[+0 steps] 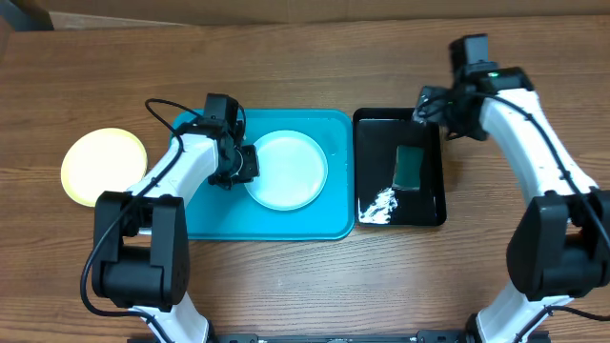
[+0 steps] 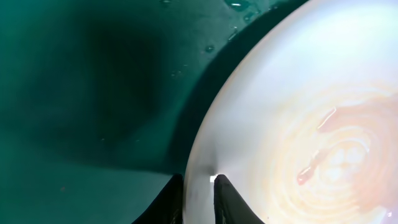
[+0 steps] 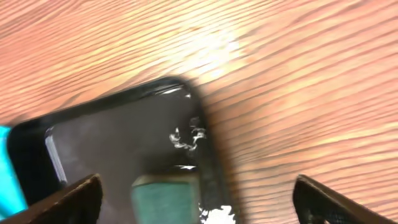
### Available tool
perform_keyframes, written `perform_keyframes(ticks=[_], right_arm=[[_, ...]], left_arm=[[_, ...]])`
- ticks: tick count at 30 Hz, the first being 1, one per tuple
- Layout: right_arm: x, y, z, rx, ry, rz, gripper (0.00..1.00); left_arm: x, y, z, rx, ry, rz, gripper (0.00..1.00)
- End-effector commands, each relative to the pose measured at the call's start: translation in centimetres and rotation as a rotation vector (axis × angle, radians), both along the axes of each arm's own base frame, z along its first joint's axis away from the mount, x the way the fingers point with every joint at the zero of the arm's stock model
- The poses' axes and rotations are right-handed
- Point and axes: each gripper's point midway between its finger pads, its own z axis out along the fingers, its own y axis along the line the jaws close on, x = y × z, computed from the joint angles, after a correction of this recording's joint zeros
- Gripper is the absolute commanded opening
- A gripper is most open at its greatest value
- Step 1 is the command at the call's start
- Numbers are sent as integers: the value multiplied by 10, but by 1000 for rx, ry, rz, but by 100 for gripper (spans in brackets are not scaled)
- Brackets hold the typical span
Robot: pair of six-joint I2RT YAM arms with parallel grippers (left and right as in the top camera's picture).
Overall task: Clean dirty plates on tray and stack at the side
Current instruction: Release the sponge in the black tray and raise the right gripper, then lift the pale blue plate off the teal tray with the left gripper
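A white plate (image 1: 286, 170) lies on the turquoise tray (image 1: 205, 214). In the left wrist view the same plate (image 2: 280, 74) shows a reddish-brown smear (image 2: 317, 143) on its face. My left gripper (image 1: 244, 164) is at the plate's left rim, and its jaws (image 2: 199, 193) are partly open astride that rim, one finger outside it and one inside. A yellow-green plate (image 1: 103, 167) rests on the wooden table left of the tray. My right gripper (image 1: 429, 107) hangs wide open over the far right corner of the black tray, holding nothing (image 3: 198, 186).
A glossy black tray (image 1: 372, 124) stands right of the turquoise one, with a green sponge (image 1: 410, 167) and a patch of white foam (image 1: 378, 205) in it. The sponge (image 3: 166, 199) lies below my open right fingers. Water drops dot the turquoise tray (image 2: 93, 93).
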Motion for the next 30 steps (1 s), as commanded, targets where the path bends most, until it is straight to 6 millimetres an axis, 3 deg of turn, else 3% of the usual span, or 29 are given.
perform_keyframes(ticks=[1,3,10,30], right_arm=[[3,-31,8,-1,-17,-76,100],[0,-42,7,-1,-4,-101,100],[0,-54,7,-2,-9,-128,100],[0,-54,7,-2,-9,-128,100]], left_arm=[[-11,-4,-12,-1,27,-25,15],[-11,-4,-13,3,26,-24,5],[-8,-1,-6,19,22,-27,4],[47,4,105,30,-173,-15,4]])
